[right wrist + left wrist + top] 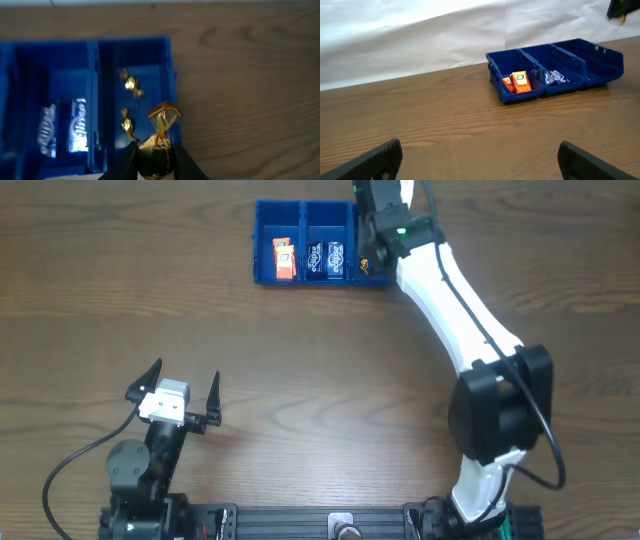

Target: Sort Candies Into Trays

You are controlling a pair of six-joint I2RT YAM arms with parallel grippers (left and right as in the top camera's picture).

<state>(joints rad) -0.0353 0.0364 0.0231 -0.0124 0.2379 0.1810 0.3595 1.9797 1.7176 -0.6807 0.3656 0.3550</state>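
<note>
Left arm: folded low near its base, left hand (186, 380) with fingers spread wide.
Right arm: stretched far forward, right hand (372, 250) pinching a gold candy (155, 149).

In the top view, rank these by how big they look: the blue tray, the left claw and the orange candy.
1. blue tray
2. left claw
3. orange candy
The claw may sit nearer the camera, which would inflate its look.
</note>
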